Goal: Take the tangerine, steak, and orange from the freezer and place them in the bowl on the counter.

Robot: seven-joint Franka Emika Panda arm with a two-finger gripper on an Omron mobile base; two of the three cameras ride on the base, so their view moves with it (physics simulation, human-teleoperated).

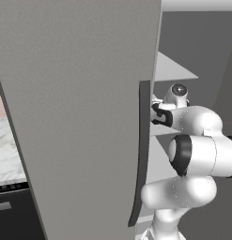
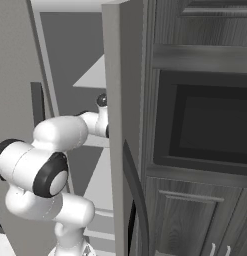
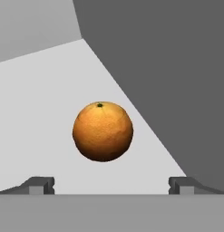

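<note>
One orange [image 3: 103, 131] on a pale freezer [image 1: 80, 117] shelf [image 3: 45, 113], centred ahead of the wide-open tool [image 3: 111, 186].

Base views flanking arm [image 1: 192, 154]; hand view close.

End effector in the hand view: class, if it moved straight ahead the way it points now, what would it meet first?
The end effector would probably meet the orange first; it sits centred between the open fingertips on a pale freezer shelf. How far ahead is unclear.
</note>
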